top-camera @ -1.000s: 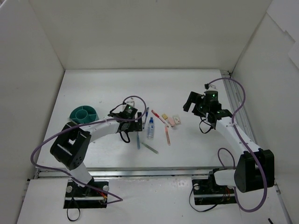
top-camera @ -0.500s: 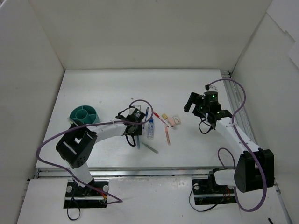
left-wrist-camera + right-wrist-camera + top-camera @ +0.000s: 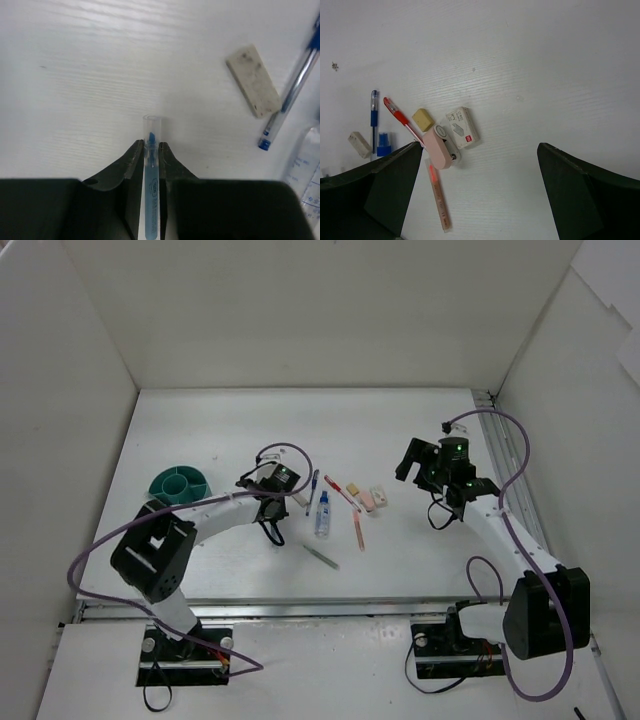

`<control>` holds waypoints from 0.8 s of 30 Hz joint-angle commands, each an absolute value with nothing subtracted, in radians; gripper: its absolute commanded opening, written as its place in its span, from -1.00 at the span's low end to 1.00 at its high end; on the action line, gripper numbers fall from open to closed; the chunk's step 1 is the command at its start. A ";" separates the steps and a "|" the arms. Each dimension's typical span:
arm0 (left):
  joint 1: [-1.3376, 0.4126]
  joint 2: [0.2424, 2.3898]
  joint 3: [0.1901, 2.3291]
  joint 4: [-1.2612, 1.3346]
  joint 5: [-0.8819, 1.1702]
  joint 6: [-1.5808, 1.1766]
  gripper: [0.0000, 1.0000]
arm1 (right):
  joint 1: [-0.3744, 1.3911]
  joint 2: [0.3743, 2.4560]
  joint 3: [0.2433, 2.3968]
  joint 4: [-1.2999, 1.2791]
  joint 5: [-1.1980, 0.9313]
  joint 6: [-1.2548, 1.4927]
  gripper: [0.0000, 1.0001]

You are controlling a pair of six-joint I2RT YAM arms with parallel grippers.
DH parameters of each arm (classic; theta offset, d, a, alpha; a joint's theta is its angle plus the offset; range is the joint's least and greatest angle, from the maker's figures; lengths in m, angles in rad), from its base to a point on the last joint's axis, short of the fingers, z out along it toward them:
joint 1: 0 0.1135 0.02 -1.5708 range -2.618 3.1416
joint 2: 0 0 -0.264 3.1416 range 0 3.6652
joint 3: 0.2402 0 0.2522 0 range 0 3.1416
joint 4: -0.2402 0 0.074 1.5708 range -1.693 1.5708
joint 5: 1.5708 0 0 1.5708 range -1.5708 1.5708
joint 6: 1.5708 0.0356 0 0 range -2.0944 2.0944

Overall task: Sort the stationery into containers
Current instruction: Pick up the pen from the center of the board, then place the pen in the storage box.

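L gripper [image 3: 151, 146] pinched on blue pen [image 3: 151, 210]; R gripper [image 3: 479, 147] spread wide, hovering, wrist tilted down.

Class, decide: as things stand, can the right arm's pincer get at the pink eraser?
Probably yes. The right pincer hangs open near the pink eraser with nothing between; the white eraser against it may crowd the grasp.

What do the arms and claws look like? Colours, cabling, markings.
The left arm and right arm: white links, black joint housings. A loose purple cable loops along each. Green light on the right wrist. The left claw and right claw are black, two tapered fingers each. No markings readable.
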State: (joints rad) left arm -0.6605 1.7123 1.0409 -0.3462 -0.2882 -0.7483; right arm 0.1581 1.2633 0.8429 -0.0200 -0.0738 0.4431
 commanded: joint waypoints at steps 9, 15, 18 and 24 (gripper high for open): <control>-0.476 1.074 0.898 -0.333 -0.765 -0.761 -1.00 | 0.160 1.166 0.810 0.095 -0.057 0.402 0.96; -0.292 0.919 0.816 -0.296 -0.877 -0.804 -1.00 | 0.161 1.167 0.815 0.106 -0.048 0.390 0.96; -0.197 0.907 0.796 -0.247 -0.899 -0.821 -1.00 | 0.156 1.167 0.815 0.106 -0.043 0.385 0.96; -0.088 0.988 0.802 -0.132 -0.878 -0.802 -1.00 | 0.158 1.154 0.810 0.106 -0.017 0.373 0.96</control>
State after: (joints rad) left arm -0.1139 0.9489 0.7643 -0.2539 -0.8600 -0.7940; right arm 0.1577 1.1904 0.8074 0.0437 -0.0536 0.3904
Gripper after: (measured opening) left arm 0.097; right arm 0.980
